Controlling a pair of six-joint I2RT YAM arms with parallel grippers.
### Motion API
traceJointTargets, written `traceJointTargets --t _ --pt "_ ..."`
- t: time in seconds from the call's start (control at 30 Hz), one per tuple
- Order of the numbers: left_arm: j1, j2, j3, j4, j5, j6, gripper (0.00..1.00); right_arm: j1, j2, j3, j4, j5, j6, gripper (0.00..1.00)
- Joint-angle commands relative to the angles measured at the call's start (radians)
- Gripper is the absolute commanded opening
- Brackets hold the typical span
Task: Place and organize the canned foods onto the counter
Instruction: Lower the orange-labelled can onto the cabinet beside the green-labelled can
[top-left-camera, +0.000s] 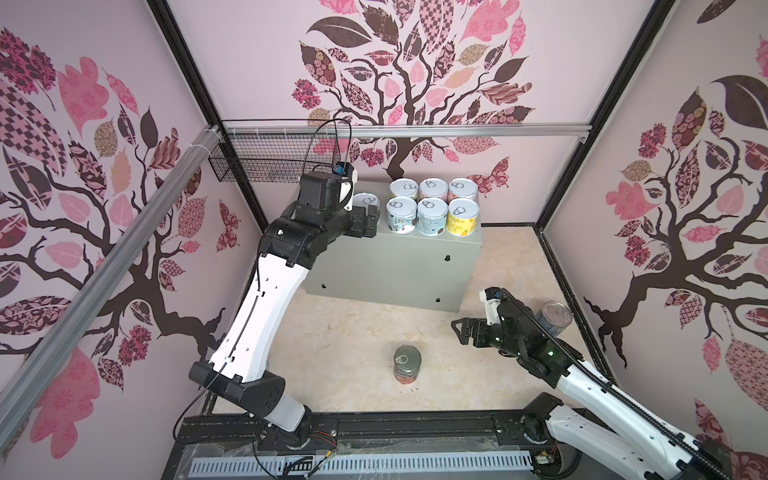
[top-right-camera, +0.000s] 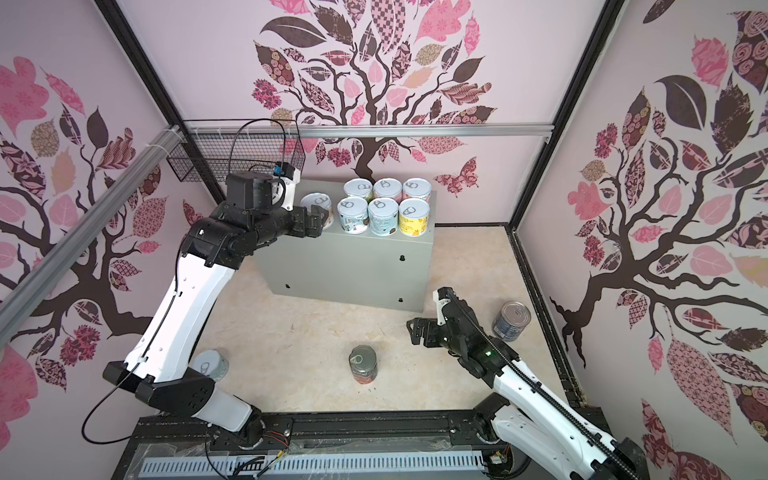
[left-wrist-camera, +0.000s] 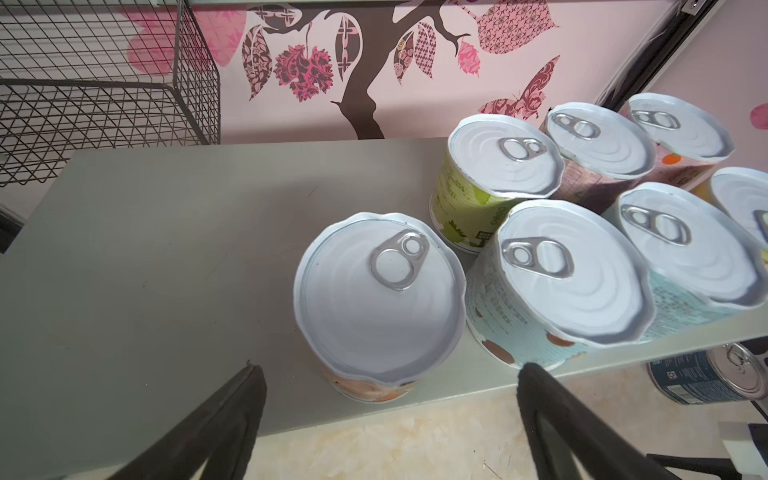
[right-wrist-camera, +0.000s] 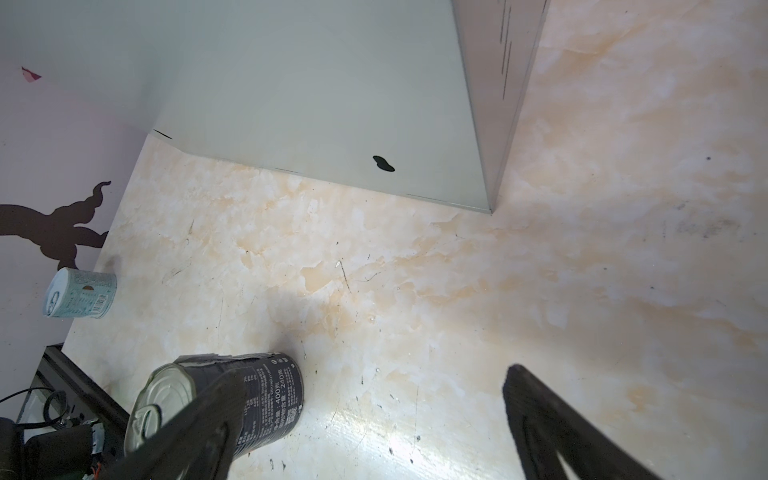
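The counter is a grey box. At its right end stand two rows of three short cans. Left of them, near the front edge, stands another short can. My left gripper is open just in front of this can, not touching it. On the floor stand a reddish tall can, a dark blue tall can and a pale short can. My right gripper hangs open and empty over the floor.
A black wire basket hangs on the back wall, left of and above the counter. The counter's left end is bare. Patterned walls close in three sides; a black rail runs along the front.
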Motion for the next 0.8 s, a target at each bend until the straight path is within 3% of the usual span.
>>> traceJointTargets --t 0.0,0.27,0.57,0.77 --pt "0.02 0.004 -0.024 0.051 0.038 -0.01 0.96 0.005 0.002 0.016 -0.009 0.006 -0.008 1.0" --pt "0.03 0.04 0.0 0.052 0.063 -0.004 0.89 0.005 0.021 0.016 0.003 -0.001 -0.012 1.0" --pt "0.03 0.062 0.0 0.047 0.049 0.006 0.91 0.005 0.03 0.01 0.015 -0.009 -0.015 1.0" --pt "0.03 0.074 0.013 0.051 0.023 0.01 0.82 0.005 0.031 0.008 0.015 -0.009 -0.015 1.0"
